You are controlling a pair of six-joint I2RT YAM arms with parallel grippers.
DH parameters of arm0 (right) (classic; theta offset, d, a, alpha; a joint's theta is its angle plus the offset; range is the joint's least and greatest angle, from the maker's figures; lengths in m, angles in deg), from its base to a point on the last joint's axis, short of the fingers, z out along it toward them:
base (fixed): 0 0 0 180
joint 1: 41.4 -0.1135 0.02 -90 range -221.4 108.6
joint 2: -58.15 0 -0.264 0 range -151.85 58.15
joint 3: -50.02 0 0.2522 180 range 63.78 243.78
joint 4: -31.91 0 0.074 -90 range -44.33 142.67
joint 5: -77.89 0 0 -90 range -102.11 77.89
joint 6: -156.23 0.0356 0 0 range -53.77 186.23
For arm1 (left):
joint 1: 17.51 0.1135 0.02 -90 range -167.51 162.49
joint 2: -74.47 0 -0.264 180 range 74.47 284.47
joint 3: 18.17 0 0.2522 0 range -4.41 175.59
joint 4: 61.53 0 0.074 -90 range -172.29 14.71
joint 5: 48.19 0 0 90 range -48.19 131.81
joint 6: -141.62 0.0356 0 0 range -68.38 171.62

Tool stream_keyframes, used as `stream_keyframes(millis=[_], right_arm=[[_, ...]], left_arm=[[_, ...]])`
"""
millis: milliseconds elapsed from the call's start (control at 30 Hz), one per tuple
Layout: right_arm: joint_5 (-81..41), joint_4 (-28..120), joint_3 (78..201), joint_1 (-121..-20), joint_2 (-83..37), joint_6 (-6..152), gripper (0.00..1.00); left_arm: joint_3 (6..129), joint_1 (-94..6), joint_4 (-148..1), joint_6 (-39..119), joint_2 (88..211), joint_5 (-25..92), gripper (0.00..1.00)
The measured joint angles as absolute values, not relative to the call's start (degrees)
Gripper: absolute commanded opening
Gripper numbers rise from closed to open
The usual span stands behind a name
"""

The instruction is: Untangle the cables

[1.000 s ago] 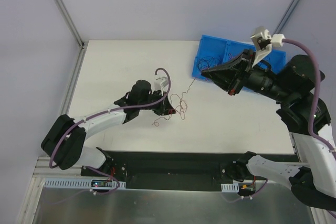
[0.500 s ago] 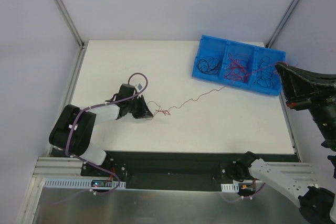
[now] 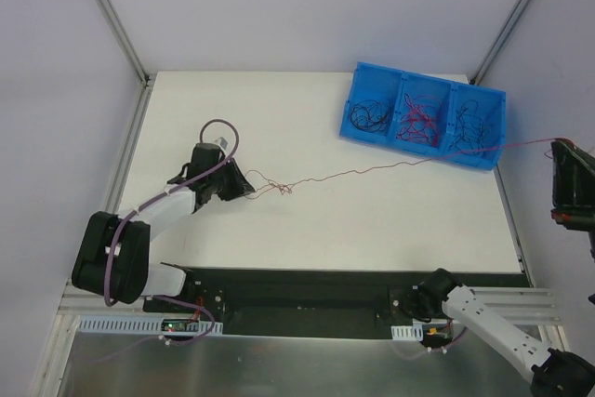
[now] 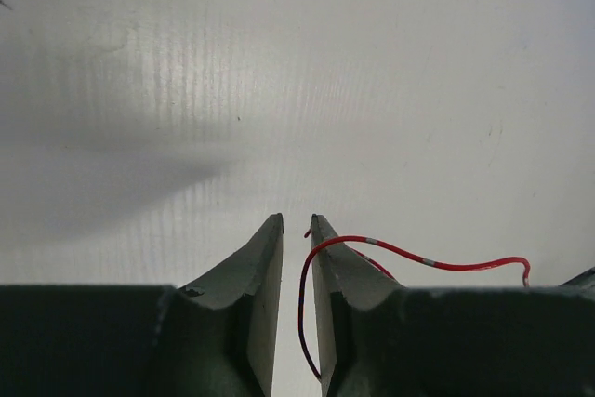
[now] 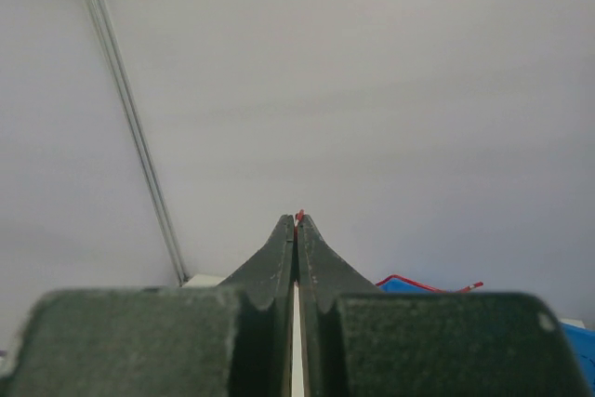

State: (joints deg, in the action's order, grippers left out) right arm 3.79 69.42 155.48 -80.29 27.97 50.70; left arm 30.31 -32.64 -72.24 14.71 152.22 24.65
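Note:
A thin red cable (image 3: 372, 172) stretches almost taut across the white table between my two grippers. It has a small curly knot (image 3: 274, 188) near its left end. My left gripper (image 3: 244, 185) lies low on the table's left-middle. In the left wrist view its jaws (image 4: 297, 220) stand a narrow gap apart, and the red cable (image 4: 418, 259) loops over the right finger and down through the gap. My right gripper (image 3: 558, 144) is past the table's right edge, raised. Its jaws (image 5: 297, 218) are pressed together on the red cable end (image 5: 299, 215).
A blue three-compartment tray (image 3: 418, 149) stands at the back right. It holds black wires (image 3: 370, 116), red and black wires (image 3: 418, 118) and more black wires (image 3: 469, 127). The taut cable passes over its front right corner. Frame posts stand at the back corners.
My right gripper has swung from over the tray out past the right edge, drawing the red cable straight. My left gripper has slid left with the knot, which has shrunk.

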Motion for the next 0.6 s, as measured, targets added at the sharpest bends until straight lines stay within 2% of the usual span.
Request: stream_keyframes(millis=[167,333,500,600], right_arm=[[5.99,67.71,149.80,-80.29,34.77,50.52,0.00],[9.60,68.63,143.30,-80.29,35.75,51.03,0.00],[9.10,69.59,132.44,-80.29,34.46,55.88,0.01],[7.20,69.72,122.96,-80.29,31.67,61.58,0.03]], left_arm=[[30.31,-30.94,-73.81,14.01,147.79,27.33,0.24],[30.31,-30.87,-75.78,14.25,141.12,30.20,0.39],[30.94,-30.59,-76.85,15.65,138.50,28.01,0.28],[31.66,-30.55,-77.46,16.66,138.52,24.23,0.14]])
